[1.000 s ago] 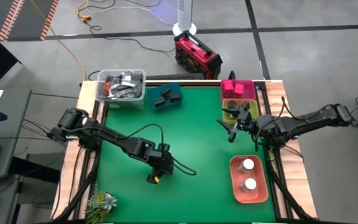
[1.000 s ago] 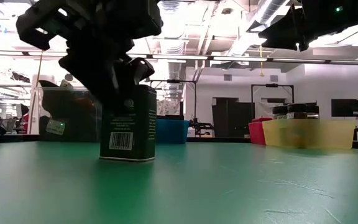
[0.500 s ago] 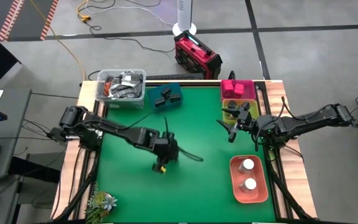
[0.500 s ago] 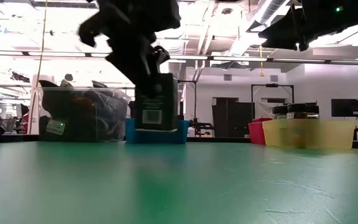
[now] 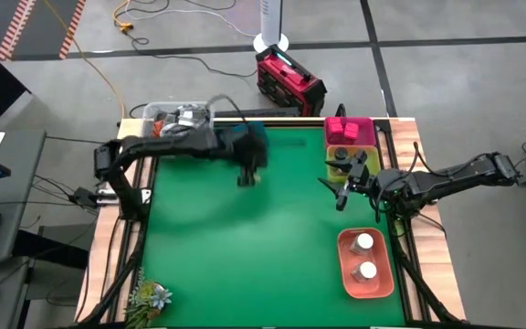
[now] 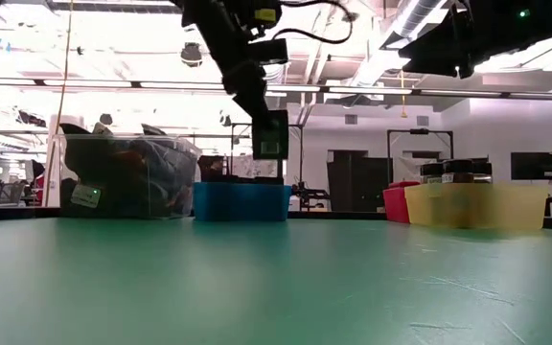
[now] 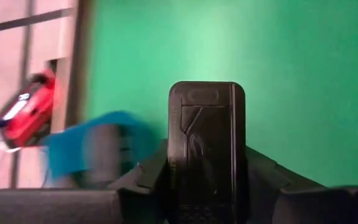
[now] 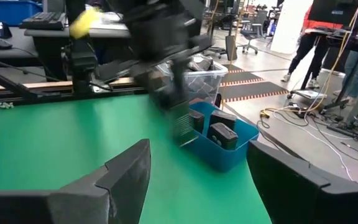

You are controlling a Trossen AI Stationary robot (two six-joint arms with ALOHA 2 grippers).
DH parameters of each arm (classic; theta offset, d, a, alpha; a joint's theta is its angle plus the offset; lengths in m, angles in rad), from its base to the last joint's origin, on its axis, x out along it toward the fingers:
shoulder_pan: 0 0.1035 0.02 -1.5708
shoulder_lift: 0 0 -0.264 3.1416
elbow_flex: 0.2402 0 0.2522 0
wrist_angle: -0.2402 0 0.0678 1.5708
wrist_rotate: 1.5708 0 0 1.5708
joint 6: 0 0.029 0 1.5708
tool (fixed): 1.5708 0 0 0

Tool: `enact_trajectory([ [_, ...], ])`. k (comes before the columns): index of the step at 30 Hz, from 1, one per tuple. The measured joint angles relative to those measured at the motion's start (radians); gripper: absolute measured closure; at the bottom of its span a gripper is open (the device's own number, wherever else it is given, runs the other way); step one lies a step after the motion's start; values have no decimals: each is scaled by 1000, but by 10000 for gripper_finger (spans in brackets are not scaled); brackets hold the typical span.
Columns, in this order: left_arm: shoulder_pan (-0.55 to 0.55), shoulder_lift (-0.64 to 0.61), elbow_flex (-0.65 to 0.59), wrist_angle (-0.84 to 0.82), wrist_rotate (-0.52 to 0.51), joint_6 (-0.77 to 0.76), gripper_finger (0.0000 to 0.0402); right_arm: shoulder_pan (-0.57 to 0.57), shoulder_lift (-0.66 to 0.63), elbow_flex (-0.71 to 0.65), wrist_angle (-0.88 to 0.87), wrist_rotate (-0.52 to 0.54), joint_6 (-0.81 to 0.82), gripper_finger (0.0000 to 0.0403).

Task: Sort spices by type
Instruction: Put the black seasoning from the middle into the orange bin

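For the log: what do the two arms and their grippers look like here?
Both arms are dark, near-black jointed links with thin black cables trailing along them. The left gripper carries a small yellow marking near its fingers. The right gripper has two broad, angular black fingers, matte and unmarked.

Bright ceiling lights glare across the low view's upper half; the left arm [image 5: 167, 146] smears with motion blur.

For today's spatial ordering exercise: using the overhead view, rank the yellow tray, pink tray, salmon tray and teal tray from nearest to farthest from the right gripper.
Measured from the right gripper:
1. Yellow tray, just beyond it, toward the far edge.
2. Pink tray, at the far right corner.
3. Salmon tray, toward the near edge.
4. Teal tray, far edge, near the left gripper.
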Motion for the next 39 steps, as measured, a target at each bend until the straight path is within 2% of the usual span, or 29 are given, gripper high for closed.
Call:
enact_trajectory([
  [6, 173, -1, 55, 95, 5, 69, 276, 0, 0, 0, -1, -1, -22, 111],
  [14, 331, 44, 55, 207, 121, 57, 277, -1, 0, 0, 9, -1, -25, 111],
  [22, 368, 130, 54, 240, 108, 45, 277, -1, 0, 0, 20, -1, -26, 111],
  [28, 368, 147, 55, 318, 92, 45, 277, -1, 1, 0, 20, -1, -26, 111],
  [39, 382, 148, 54, 200, 78, 21, 277, 0, 1, 0, 27, -13, -25, 111],
])
